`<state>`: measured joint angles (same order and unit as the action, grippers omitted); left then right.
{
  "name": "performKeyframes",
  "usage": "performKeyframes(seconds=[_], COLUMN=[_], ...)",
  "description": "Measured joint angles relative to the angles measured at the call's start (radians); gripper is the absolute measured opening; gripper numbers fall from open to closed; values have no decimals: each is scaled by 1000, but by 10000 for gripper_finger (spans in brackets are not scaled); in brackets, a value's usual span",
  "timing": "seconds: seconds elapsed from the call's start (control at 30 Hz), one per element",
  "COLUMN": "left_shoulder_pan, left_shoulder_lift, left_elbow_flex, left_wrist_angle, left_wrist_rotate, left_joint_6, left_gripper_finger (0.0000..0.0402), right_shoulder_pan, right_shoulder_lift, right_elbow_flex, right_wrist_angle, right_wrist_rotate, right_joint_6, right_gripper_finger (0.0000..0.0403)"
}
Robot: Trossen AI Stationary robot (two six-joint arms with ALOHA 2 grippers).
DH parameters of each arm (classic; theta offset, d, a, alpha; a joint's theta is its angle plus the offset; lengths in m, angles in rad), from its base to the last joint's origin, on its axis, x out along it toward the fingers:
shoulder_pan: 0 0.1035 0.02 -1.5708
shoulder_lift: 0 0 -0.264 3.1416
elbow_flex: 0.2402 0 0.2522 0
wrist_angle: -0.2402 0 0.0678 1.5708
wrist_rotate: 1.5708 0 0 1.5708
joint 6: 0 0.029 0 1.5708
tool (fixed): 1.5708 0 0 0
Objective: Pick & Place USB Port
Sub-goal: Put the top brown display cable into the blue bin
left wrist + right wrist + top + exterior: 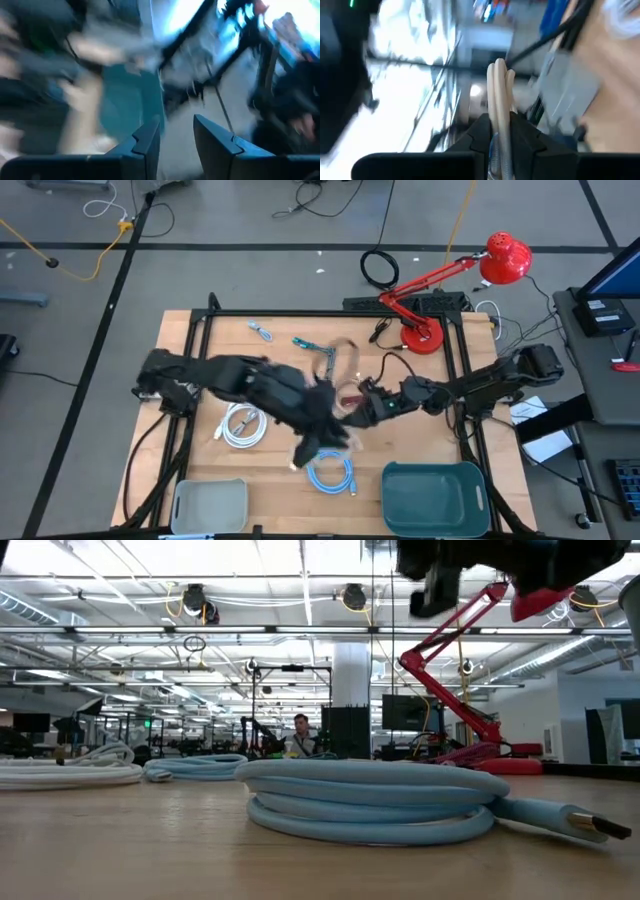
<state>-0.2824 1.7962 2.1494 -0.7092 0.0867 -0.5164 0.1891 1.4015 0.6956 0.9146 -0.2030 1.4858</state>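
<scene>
A coiled beige USB cable [340,362] shows blurred over the middle of the table, and my right gripper [350,408], reaching in from the right, is shut on it. Its strands [499,85] stick out past the fingers in the right wrist view. My left gripper [322,432] hovers just beside it near the table's centre. It is open, with nothing between its fingers [150,137]. A light blue USB cable coil [330,472] lies flat on the wood near the front, its plug [592,826] on the table. My right gripper pinches a bundle of two or three beige cable strands [499,112] between its two fingers. The strands run along the fingers and out past their tips. The fingers come roughly level from the table's right side. The loop reaches on toward the far side.
A white cable coil [243,426] lies left of centre, and two small cables [262,330] lie near the far edge. A teal bin [436,498] and a grey-green bin [210,506] stand at the front edge. A red desk lamp [425,330] stands at the far right.
</scene>
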Motion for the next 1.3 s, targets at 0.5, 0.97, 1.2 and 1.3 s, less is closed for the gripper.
performKeyframes(seconds=[0.5,0.97,1.2,1.3], left_shoulder_pan=[-164,-160,-140,-130], left_shoulder_lift=[-24,120,118,118], left_elbow_flex=[-1,-2,-2,-2], left_wrist_angle=[-81,-102,-119,-118], left_wrist_rotate=[-446,-422,-443,-441], left_joint_6=[-24,-140,-145,-140], left_gripper_finger=[92,92,92,92], right_shoulder_pan=[432,830,900,900], right_shoulder_lift=[-622,-648,-651,-665], right_elbow_flex=[0,0,0,0], right_wrist_angle=[-1049,-1376,-1202,-1118], right_wrist_rotate=[312,618,779,884], right_joint_6=[-288,-83,-180,-296], right_gripper_finger=[34,31,30,30])
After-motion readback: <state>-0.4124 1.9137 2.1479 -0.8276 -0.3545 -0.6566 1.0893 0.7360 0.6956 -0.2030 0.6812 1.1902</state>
